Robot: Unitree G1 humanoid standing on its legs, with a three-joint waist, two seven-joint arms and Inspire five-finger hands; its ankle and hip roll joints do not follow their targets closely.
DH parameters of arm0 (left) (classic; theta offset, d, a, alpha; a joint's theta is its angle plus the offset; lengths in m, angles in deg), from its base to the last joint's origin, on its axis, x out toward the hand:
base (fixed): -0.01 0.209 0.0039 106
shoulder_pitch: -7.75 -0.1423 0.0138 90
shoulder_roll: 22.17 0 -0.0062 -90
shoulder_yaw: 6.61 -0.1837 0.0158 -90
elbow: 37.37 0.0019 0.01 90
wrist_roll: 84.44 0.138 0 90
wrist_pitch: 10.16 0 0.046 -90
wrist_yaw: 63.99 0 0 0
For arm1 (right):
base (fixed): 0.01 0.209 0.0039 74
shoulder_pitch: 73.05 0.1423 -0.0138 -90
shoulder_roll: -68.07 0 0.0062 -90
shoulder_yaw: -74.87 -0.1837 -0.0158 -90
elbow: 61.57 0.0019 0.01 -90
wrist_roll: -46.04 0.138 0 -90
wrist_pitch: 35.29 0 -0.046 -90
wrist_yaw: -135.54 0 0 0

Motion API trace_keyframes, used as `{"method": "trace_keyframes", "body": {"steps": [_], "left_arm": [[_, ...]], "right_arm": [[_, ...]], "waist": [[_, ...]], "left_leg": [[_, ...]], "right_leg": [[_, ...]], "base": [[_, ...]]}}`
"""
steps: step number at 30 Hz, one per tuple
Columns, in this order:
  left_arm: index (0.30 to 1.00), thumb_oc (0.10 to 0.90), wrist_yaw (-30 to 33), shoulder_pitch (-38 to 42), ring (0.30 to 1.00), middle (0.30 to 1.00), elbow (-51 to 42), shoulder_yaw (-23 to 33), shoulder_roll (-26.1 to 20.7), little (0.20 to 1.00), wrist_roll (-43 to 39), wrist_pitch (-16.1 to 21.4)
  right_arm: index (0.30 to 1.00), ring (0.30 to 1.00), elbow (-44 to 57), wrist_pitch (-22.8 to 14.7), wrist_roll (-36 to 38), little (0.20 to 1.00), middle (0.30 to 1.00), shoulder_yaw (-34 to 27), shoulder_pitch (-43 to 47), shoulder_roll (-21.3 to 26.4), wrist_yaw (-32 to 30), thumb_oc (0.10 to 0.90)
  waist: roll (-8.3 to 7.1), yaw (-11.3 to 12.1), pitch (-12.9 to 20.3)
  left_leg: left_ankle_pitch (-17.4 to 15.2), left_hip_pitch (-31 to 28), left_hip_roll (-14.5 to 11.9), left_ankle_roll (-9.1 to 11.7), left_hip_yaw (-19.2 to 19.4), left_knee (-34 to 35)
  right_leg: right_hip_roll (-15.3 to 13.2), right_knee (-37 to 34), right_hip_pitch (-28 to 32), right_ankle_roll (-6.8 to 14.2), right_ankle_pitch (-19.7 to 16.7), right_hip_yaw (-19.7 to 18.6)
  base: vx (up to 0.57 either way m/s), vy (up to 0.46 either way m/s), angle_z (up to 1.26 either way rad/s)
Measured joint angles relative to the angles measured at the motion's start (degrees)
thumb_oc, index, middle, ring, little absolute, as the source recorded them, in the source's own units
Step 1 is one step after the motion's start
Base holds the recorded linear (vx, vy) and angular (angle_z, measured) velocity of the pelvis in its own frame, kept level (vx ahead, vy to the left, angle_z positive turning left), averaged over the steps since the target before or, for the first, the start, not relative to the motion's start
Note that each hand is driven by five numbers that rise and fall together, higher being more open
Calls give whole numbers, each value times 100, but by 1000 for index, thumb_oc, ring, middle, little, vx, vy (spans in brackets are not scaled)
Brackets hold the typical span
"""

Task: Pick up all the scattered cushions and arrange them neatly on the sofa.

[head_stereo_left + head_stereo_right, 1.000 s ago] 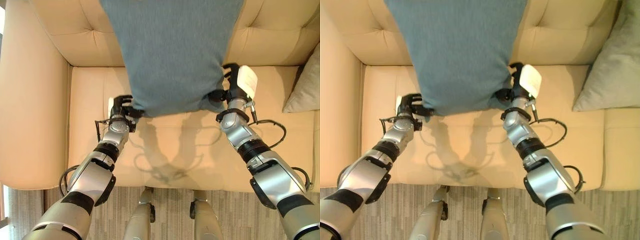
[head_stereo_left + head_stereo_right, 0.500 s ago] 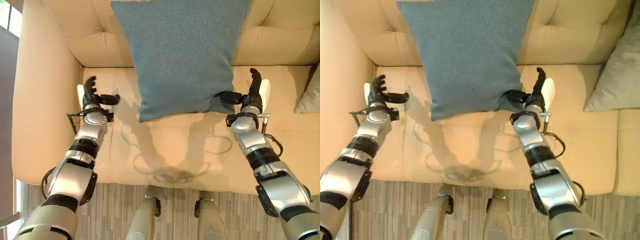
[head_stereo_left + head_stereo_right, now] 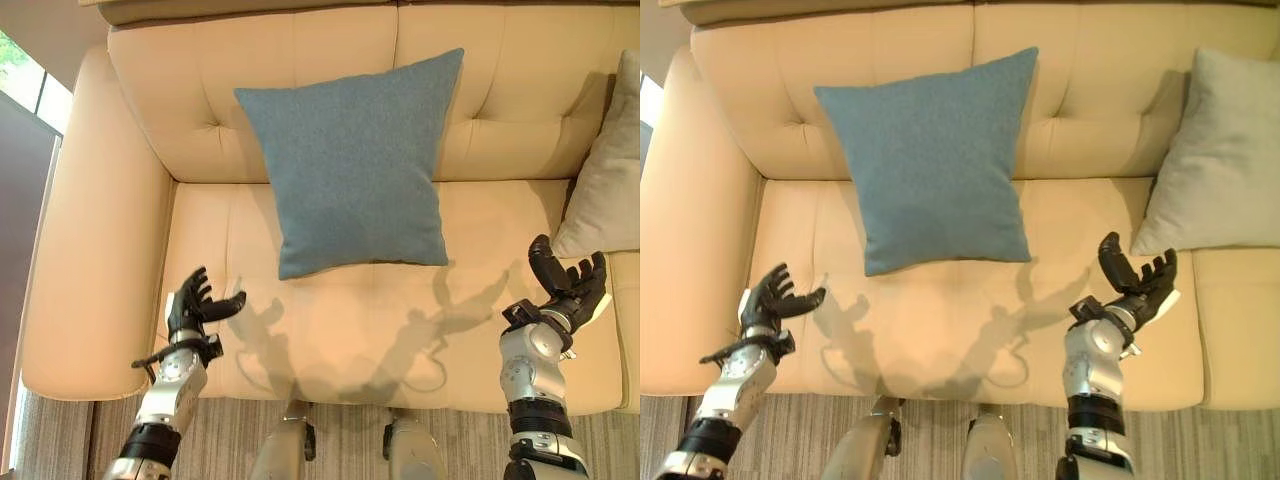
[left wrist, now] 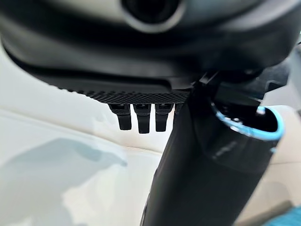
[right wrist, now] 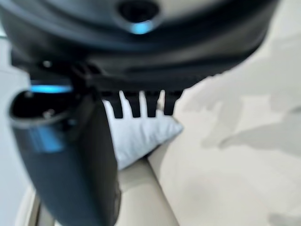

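Left eye view: square blue fabric cushion (image 3: 352, 168) leans on the backrest of the cream leather sofa (image 3: 120, 250), far of both hands, slightly tilted. Left hand (image 3: 193, 305) and right hand (image 3: 566, 285) spread wide, empty, near seat front edge. Half a second earlier both flanked the cushion's lower corners.

Right eye view: pale grey cushion (image 3: 1210, 160) upright, far-right, nearest the right hand.

Wrist views: fingers straight, holding nothing.

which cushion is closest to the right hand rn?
The pale grey cushion, propped at the sofa's right end just beyond the right hand. The blue cushion leans on the backrest further left, between the two hands.
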State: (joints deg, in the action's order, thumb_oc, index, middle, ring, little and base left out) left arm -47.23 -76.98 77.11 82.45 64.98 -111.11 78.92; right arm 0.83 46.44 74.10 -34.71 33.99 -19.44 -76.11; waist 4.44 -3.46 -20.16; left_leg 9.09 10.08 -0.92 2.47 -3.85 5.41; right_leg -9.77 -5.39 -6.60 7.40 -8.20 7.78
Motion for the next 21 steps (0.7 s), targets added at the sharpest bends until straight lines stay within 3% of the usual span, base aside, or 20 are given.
{"method": "trace_keyframes", "body": {"steps": [4,8,11,15,16,17,18,20,21], "left_arm": [[900,800,7,-560,900,900,492,46,176,900,537,-49],[900,800,22,-900,900,900,1249,115,284,900,748,-70],[900,800,31,-973,900,900,2127,311,680,900,390,89],[900,800,-24,-1117,900,900,2758,205,1111,900,-451,-6],[900,800,-125,-1144,900,900,2910,83,1205,900,-471,-4],[900,800,-200,-1045,900,900,3119,81,1282,900,-466,-9],[900,800,-253,-1035,900,900,3125,81,1277,900,-471,-15],[900,800,-254,-1026,900,900,3211,113,1158,900,-472,25],[900,800,-253,-931,900,900,3403,115,1182,900,-475,30]], "right_arm": [[900,900,-624,308,-89,900,900,11,-648,10,384,800],[900,900,-803,404,-307,900,900,10,-1248,8,533,800],[900,900,-967,389,-285,900,900,-27,-1510,-83,529,800],[900,900,-1317,406,-195,900,900,189,-1617,-468,588,800],[900,900,-1513,393,-161,900,900,344,-1626,-568,631,800],[900,900,-1769,431,-107,900,900,493,-1649,-613,654,800],[900,900,-1856,468,-79,900,900,589,-1687,-661,650,800],[900,900,-1899,494,-64,900,900,743,-1594,-811,722,800],[900,900,-1924,495,-57,900,900,830,-1520,-774,783,800]], "waist": [[-225,108,445],[-320,107,633],[-354,70,920],[-402,-32,1102],[-382,-39,1135],[-333,-41,1157],[-342,-27,1213],[-505,271,1294],[-377,284,1263]], "left_leg": [[-157,-303,12,-4,-12,3],[-267,-650,11,-35,16,3],[-293,-747,3,-25,44,4],[-301,-762,-88,-91,-3,3],[-239,-690,-182,-164,-65,-6],[-225,-602,-233,-113,-252,-28],[-104,-469,-265,-32,-315,-134],[-130,-225,-209,22,-279,-287],[-67,-114,-320,42,-351,-383]], "right_leg": [[-20,-1,314,13,227,-5],[-23,-1,622,16,297,-29],[-17,0,707,31,316,-75],[36,419,608,104,544,-297],[58,814,470,91,850,-585],[213,1760,258,47,1415,-890],[271,2149,212,22,1720,-1017],[252,2083,209,-58,2156,-1168],[380,2027,204,-127,2132,-1112]], "base": [[11,39,2],[-47,18,-6],[-127,-67,-6],[-364,-161,8],[-467,-342,39],[-333,-268,60],[-335,-334,50],[-443,-426,3],[-445,-357,9]]}}
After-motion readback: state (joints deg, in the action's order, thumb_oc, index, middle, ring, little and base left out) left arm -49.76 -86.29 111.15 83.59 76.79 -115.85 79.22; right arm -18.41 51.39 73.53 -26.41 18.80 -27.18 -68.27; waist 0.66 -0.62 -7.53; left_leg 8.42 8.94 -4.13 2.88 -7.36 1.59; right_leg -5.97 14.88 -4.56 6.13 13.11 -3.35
